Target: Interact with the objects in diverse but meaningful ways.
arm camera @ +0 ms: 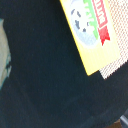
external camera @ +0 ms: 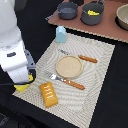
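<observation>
A yellow red-labelled box [arm camera: 92, 35] lies flat, partly on the woven mat [arm camera: 119, 60] and partly over the dark table. In the exterior view only a yellow corner [external camera: 22, 86] of it shows under my gripper [external camera: 23, 79], which hangs low over the mat's near corner at the exterior view's left. The white arm partly hides the fingers. An orange-brown scored bread block [external camera: 48, 94] lies on the mat's front part. A small pale carton [external camera: 60, 34] stands at the mat's far edge. Two grey saucepans [external camera: 67, 9] [external camera: 93, 13] sit on the brown board behind; one holds something yellow.
On the mat [external camera: 100, 75] a round tan plate [external camera: 69, 66] lies between an orange-handled fork [external camera: 67, 80] and knife [external camera: 82, 57]. A tan bowl [external camera: 123, 17] stands on the brown board [external camera: 112, 30] at the far right. Dark table surrounds the mat.
</observation>
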